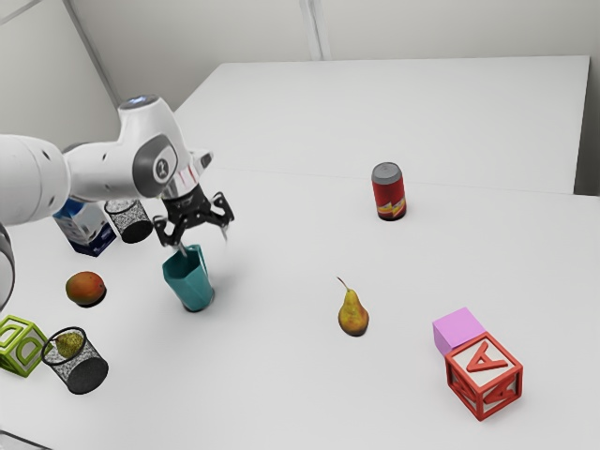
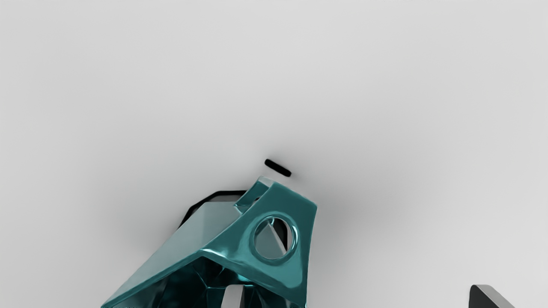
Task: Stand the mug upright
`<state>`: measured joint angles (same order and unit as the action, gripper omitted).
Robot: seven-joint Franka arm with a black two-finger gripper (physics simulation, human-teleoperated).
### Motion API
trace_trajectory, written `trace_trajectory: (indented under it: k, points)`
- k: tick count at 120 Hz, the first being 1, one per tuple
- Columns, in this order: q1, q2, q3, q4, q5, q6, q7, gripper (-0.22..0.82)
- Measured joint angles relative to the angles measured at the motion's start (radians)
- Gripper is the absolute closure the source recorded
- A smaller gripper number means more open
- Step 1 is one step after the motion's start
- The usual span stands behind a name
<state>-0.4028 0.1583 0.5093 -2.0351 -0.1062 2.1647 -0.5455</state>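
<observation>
While spread pincer (image 1: 204,246) overhangs mug (image 1: 193,284), "A" block (image 1: 483,364)

And here comes the arm (image 1: 98,171), white with grey joint bands, reaching in over the desk (image 1: 272,375) from the exterior view's left, well apart from the desk's far edge! The forearm (image 1: 30,178) runs nearly level, the wrist housing (image 1: 148,127) rises to a dark cap (image 1: 139,100), then it's down to the black end effector (image 1: 203,241), pointing at the desk with a slight lean. Over to the wrist view, and the fingers (image 2: 233,297) are spread wide, both pale-faced tips showing, a broad gap between them!
</observation>
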Motion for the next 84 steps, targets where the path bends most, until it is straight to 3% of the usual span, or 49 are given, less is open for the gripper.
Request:
trace_trajectory:
  k: [39, 84]
  points:
    - [-0.001, -0.044, -0.001, 0.112, 0.057, -0.086, 0.057, 0.01]
    - [0.003, -0.105, -0.002, 0.351, 0.188, -0.341, 0.253, 0.0]
